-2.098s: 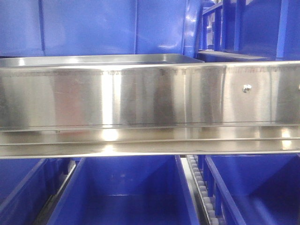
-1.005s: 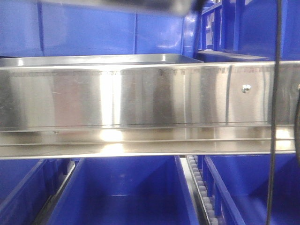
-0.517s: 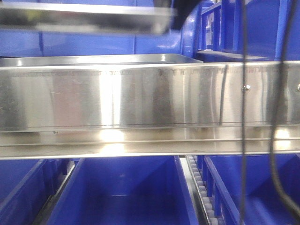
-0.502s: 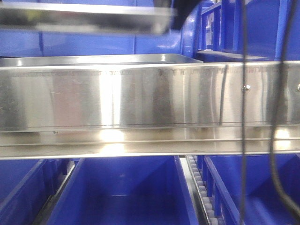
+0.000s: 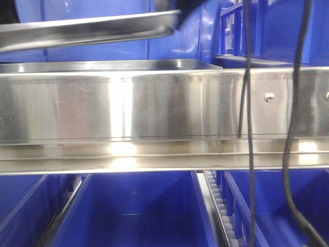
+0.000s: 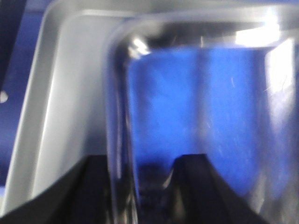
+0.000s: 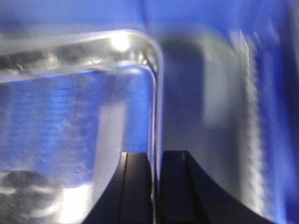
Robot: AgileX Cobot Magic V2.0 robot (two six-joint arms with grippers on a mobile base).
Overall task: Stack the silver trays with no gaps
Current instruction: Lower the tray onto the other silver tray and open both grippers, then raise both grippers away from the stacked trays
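Note:
One silver tray (image 5: 87, 28) hangs in the air at the top left of the front view, tilted with its left end lower. A second silver tray (image 5: 103, 65) rests on the shelf right below it, only its rim showing. In the left wrist view my left gripper (image 6: 142, 158) straddles the held tray's left rim (image 6: 119, 116), with the lower tray (image 6: 60, 116) visible underneath. My right gripper (image 7: 155, 154) is shut on the held tray's right rim (image 7: 154, 93). Both wrist views are blurred.
A wide brushed-steel shelf rail (image 5: 154, 108) spans the front view and hides the lower tray's body. Blue bins (image 5: 139, 211) sit below the rail and behind the trays. Black cables (image 5: 249, 128) hang down at the right.
The held tray came into the front view from above, dropped lower and now tilts left end down. The black cables have swung in at the right.

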